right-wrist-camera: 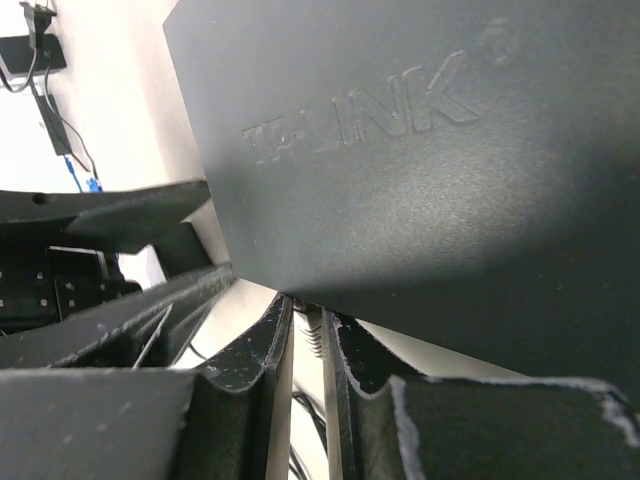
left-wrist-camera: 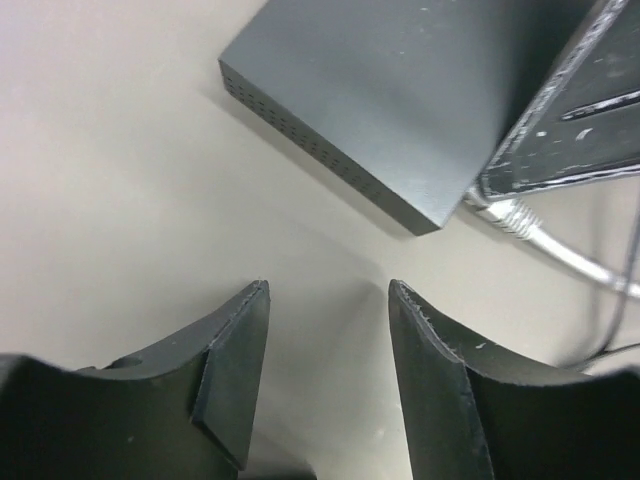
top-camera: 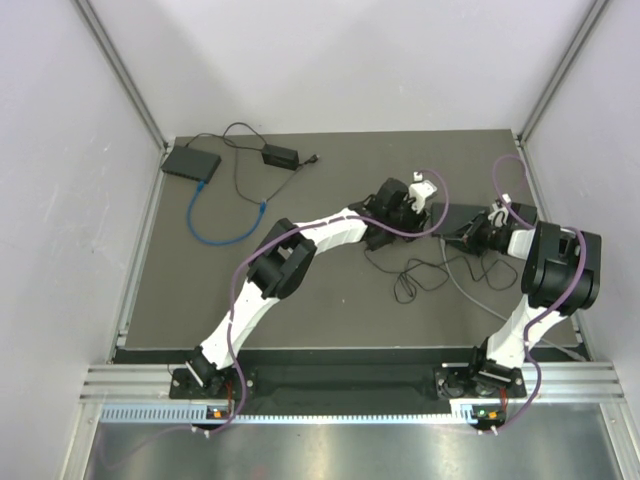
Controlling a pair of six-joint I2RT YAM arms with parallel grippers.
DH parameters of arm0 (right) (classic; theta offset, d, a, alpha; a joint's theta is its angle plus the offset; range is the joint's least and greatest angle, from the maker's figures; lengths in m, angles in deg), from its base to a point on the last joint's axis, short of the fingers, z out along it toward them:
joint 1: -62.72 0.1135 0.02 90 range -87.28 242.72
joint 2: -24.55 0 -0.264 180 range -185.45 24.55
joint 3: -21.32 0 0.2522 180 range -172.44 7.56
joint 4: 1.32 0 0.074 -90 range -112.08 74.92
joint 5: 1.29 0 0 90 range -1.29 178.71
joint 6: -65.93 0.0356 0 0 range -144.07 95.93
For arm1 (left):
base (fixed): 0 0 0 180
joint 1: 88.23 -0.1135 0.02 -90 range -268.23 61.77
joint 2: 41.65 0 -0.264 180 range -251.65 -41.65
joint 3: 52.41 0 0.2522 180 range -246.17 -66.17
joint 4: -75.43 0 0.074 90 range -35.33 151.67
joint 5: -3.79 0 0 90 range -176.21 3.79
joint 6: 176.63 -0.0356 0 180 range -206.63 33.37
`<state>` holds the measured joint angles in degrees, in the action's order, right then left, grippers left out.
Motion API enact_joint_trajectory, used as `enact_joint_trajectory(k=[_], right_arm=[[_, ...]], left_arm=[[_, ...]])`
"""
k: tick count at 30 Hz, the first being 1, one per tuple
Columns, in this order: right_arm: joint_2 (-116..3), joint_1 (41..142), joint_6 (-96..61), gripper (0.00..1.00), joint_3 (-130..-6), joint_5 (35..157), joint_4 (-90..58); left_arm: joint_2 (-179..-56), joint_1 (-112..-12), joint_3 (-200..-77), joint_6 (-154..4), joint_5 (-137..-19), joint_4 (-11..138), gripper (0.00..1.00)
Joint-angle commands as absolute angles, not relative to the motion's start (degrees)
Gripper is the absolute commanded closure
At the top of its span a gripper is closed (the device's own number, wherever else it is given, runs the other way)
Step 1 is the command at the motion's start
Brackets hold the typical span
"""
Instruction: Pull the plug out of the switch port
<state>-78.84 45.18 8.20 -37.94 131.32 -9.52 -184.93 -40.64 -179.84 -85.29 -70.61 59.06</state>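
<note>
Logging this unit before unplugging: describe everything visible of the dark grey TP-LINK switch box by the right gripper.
The dark grey TP-LINK switch box is flat, rectangular, matte plastic by its look, with moulded lettering on top and small vent holes along one side. It lies on the dark table mat, right of centre. A pale grey cable plug sits at one corner, where the jaws of the right gripper stand nearly shut, seemingly around it.

Bright, even overhead light; the switch (left-wrist-camera: 400,90) throws a soft shadow.
</note>
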Motion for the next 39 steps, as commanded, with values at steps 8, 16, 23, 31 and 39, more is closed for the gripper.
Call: enact_joint_trajectory(k=[8, 16, 23, 31, 39], right_arm=[[-78.5, 44.3, 4.4, 1.0, -36.5, 128.9, -12.2], [-72.9, 44.4, 3.4, 1.0, -33.7, 126.2, -14.9], [-69.3, 44.3, 0.8, 1.0, -32.1, 125.8, -18.0], [-66.3, 44.3, -0.1, 1.0, -31.2, 125.6, -19.8], [-66.2, 42.8, 6.0, 0.85, -31.0, 127.9, -11.3]], left_arm=[[-187.5, -36.3, -184.6, -92.5, -79.0, 56.0, 0.5], [-189.3, -35.5, -186.7, -89.3, -77.7, 56.1, 0.5], [-192.7, -35.5, -192.8, -86.7, -80.0, 52.8, 0.48], [-193.0, -35.5, -192.6, -84.7, -79.4, 53.1, 0.49], [-188.3, -35.5, -186.2, -85.1, -79.2, 55.9, 0.5]])
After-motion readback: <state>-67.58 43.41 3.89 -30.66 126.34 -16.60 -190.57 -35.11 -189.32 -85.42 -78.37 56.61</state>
